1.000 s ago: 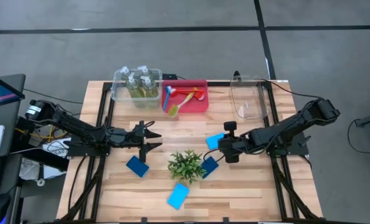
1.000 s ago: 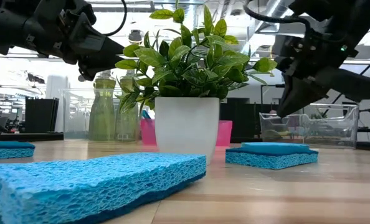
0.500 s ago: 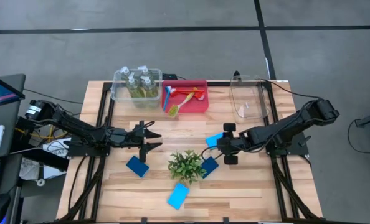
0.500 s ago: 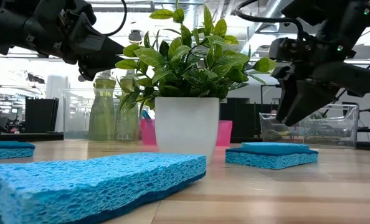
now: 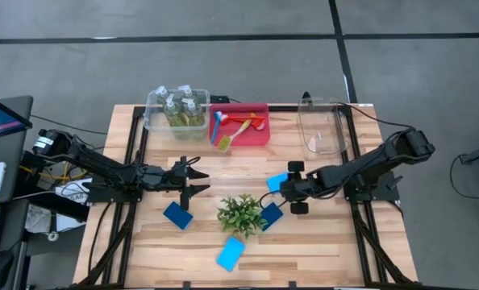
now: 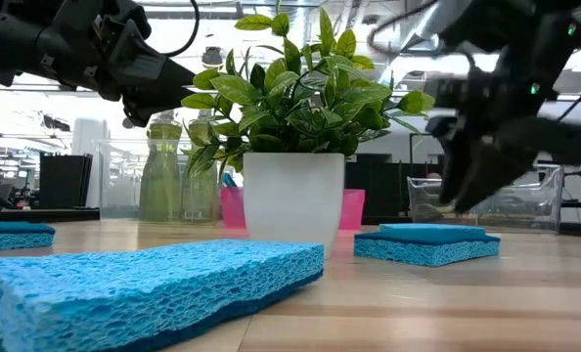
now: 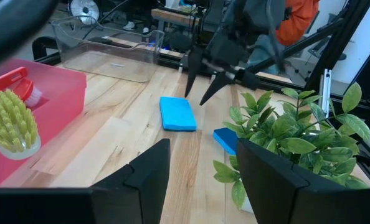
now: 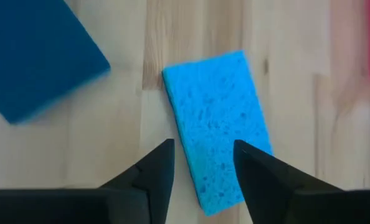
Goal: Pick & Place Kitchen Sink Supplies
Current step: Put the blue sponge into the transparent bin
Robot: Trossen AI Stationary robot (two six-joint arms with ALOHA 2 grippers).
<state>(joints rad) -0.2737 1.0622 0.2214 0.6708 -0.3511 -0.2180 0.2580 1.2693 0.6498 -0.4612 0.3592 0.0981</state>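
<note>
Take the potted plant (image 5: 241,213) at the middle of the table (image 5: 320,242) as your landmark, and read the scene from the near edge outward.

Nearest you, in front of the plant, lies one light-blue sponge (image 5: 231,253). A dark-blue sponge (image 5: 177,214) lies to the plant's left, and a second dark-blue sponge (image 5: 271,216) lies just beside the plant on its right.

Note the right gripper (image 5: 286,186), beyond and to the right of the plant. It hangs directly over a second light-blue sponge (image 8: 217,127), with its fingers (image 8: 152,174) parted and clear of the sponge; it holds nothing. That sponge lies flat on the wood, just behind the right-hand dark-blue one.

Note the left gripper (image 5: 197,180), beyond and to the left of the plant. It is raised above the table with its fingers (image 7: 149,169) spread apart and nothing between them.

Farthest from you, behind the plant, a row runs along the table's back edge: a clear bin (image 5: 152,119) containing the four bottles (image 5: 181,107), a red bin (image 5: 258,134) containing the brushes (image 5: 238,127), and a second clear bin (image 5: 320,132) at the right.
</note>
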